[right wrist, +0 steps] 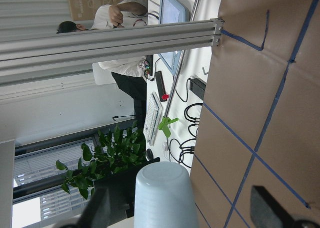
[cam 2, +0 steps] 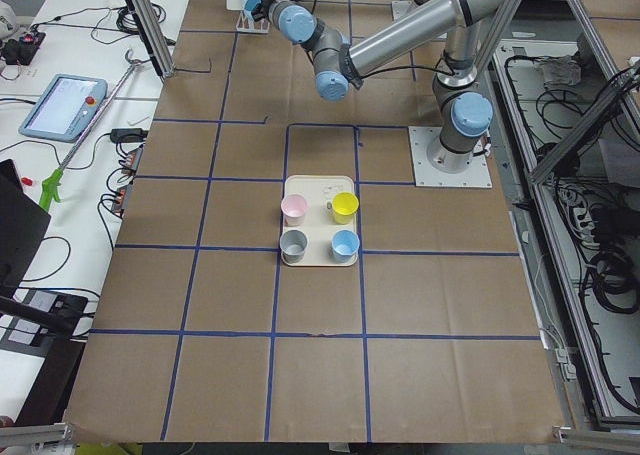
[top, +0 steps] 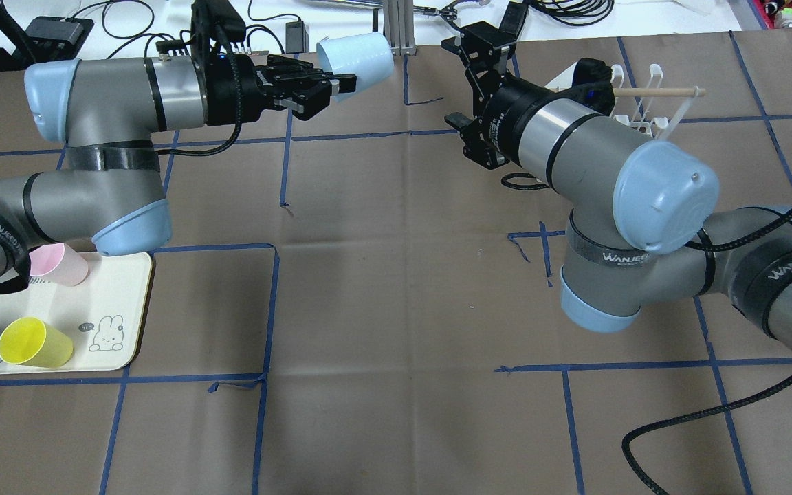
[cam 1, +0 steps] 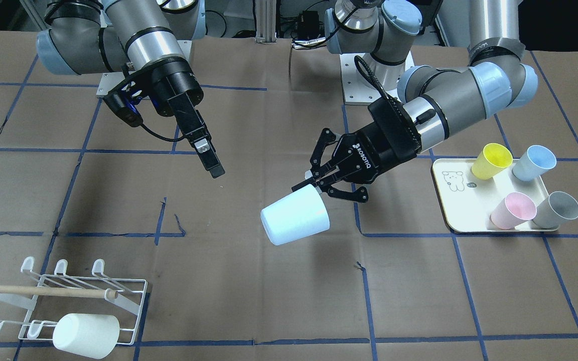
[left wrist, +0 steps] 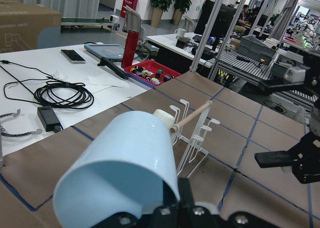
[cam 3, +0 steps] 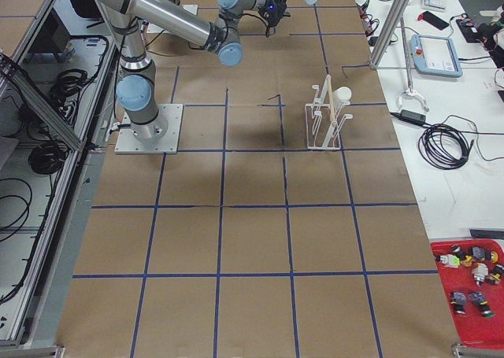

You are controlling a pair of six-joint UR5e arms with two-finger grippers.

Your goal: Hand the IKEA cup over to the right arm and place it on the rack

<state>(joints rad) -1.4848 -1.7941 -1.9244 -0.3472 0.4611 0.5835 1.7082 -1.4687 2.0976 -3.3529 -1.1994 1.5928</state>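
Observation:
My left gripper (cam 1: 313, 184) is shut on the rim of a pale blue IKEA cup (cam 1: 295, 220) and holds it on its side above the table's middle. The cup also shows in the overhead view (top: 358, 58) and fills the left wrist view (left wrist: 125, 158). My right gripper (cam 1: 213, 168) is open and empty, a short way from the cup and apart from it. The right wrist view shows the cup (right wrist: 162, 198) between its spread fingers but farther off. The white wire rack (cam 1: 68, 293) with a wooden dowel stands at the table's far edge on the right arm's side, and also shows in the overhead view (top: 636, 103).
A white cup (cam 1: 86, 335) hangs on a prong at the rack's outer end. A cream tray (cam 1: 452, 200) on the left arm's side holds a yellow cup (cam 1: 491, 160), a blue cup (cam 1: 534, 163), a pink cup (cam 1: 512, 210) and a grey cup (cam 1: 556, 209).

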